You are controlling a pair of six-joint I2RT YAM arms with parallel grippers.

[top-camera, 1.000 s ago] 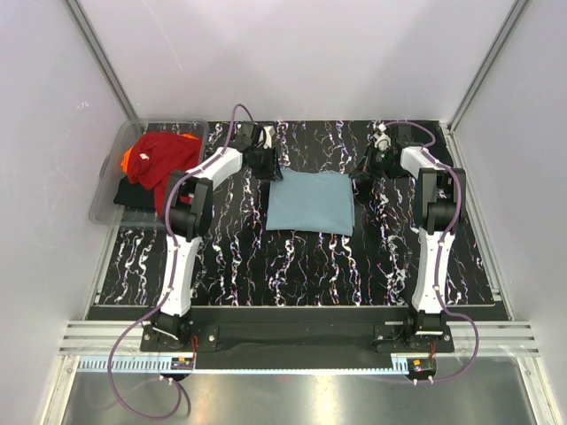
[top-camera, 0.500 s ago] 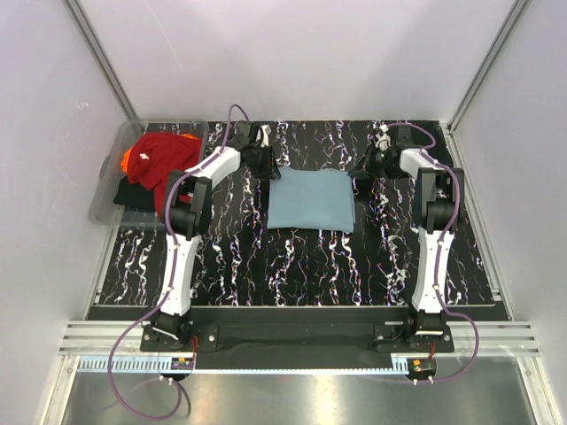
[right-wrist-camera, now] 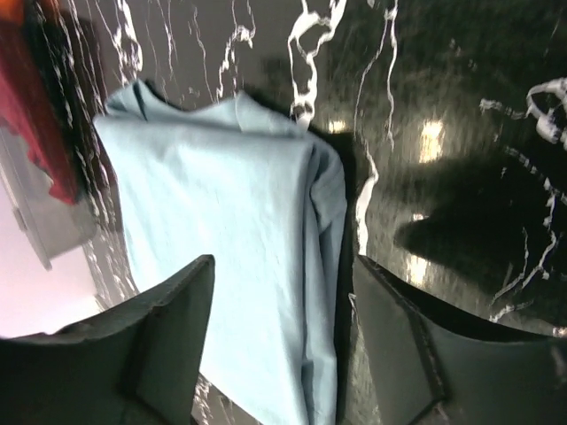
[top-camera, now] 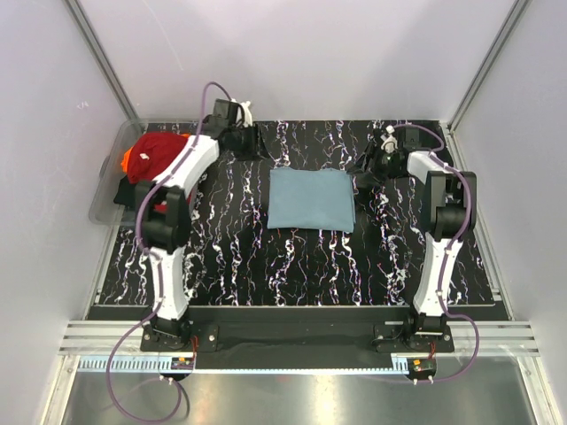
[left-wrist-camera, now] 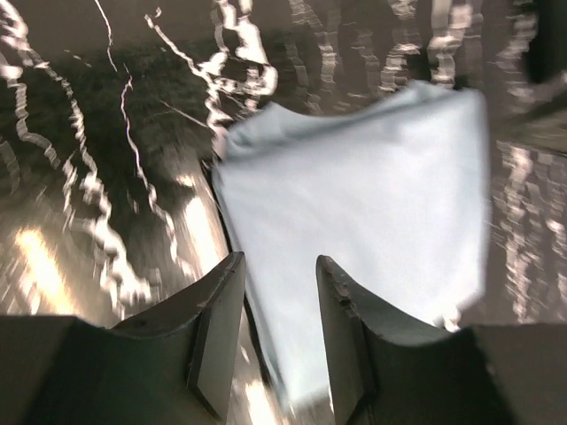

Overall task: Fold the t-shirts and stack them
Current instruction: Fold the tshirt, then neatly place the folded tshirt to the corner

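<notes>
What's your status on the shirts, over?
Left gripper, right gripper open, empty. Teal shirt folded flat, mid-table. Red shirt heaped in tub, left. Nothing blocking.

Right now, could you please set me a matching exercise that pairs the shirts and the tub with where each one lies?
Things:
1. blue shirt
2. red shirt
3. black shirt
4. tub

Places:
A. on top of the pile in the tub
B. at the far left of the table
C. folded flat in the middle of the table
D. under the red shirt in the tub

Pairs: 1-C, 2-A, 3-D, 4-B
</notes>
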